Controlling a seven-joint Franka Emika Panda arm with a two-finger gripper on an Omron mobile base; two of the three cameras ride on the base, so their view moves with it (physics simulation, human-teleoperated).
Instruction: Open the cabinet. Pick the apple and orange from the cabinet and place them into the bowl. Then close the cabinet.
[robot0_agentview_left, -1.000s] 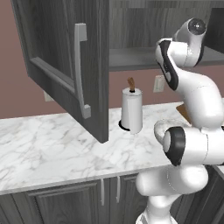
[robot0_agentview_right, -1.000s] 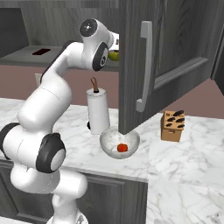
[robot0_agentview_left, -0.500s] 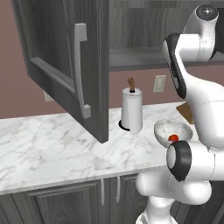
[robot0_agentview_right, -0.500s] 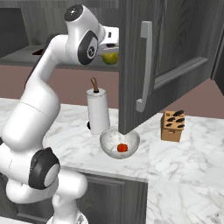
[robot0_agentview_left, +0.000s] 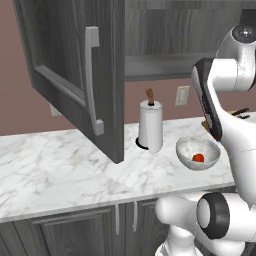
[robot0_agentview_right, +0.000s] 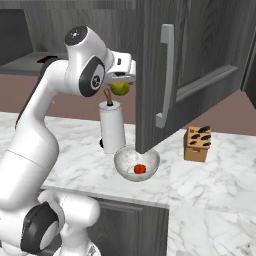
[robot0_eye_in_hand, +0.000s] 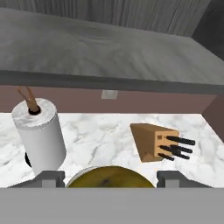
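The cabinet's door (robot0_agentview_left: 75, 70) (robot0_agentview_right: 170, 60) stands wide open, and its bare shelf (robot0_eye_in_hand: 109, 48) fills the top of the hand view. My gripper (robot0_agentview_right: 120, 85) (robot0_eye_in_hand: 111, 179) is shut on a yellow-green orange (robot0_agentview_right: 120, 90) (robot0_eye_in_hand: 109, 174), held in the air in front of the shelf, above the paper-towel roll and the bowl. The speckled bowl (robot0_agentview_left: 183, 146) (robot0_agentview_right: 120, 158) sits on the marble counter with the red apple (robot0_agentview_left: 198, 158) (robot0_agentview_right: 140, 169) inside it.
A white paper-towel roll (robot0_agentview_left: 151, 127) (robot0_agentview_right: 112, 131) (robot0_eye_in_hand: 40, 135) stands just behind the bowl. A wooden knife block (robot0_agentview_right: 196, 144) (robot0_eye_in_hand: 151, 141) sits to the right. The open door's edge hangs close over the bowl in the right base view.
My hand has come out of the cabinet and down with the orange in its grip. The apple and the bowl have stayed where they were.
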